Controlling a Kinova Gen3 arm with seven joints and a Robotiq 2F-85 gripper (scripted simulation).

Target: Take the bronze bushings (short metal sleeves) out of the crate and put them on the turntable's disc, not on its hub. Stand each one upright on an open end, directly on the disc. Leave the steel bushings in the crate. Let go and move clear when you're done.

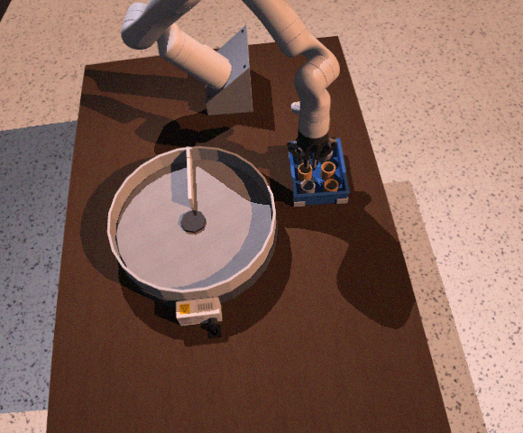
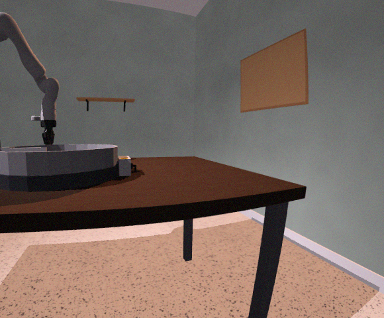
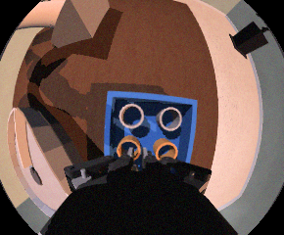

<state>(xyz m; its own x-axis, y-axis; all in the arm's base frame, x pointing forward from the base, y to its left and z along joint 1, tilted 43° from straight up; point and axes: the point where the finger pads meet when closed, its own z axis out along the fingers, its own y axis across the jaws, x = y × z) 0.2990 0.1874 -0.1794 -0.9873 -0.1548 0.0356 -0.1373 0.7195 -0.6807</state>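
hovers with the hand (image 1: 307, 159) narrowed almost shut on nothing, low over the crate (image 1: 320, 198) on the surface (image 1: 252, 354), directly above the upright bronze bushing (image 1: 305, 173) on the turntable (image 1: 159, 290) side, bore vertical, likely needing a straight descent.

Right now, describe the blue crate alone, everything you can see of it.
The blue crate is a small open-topped box, plastic-looking, with pale feet at two corners. It sits flat on the brown table, beside the turntable but apart from it. Upright bushings stand inside: three bronze and one steel show from above. The gripper hangs over its far end, hiding the rest.
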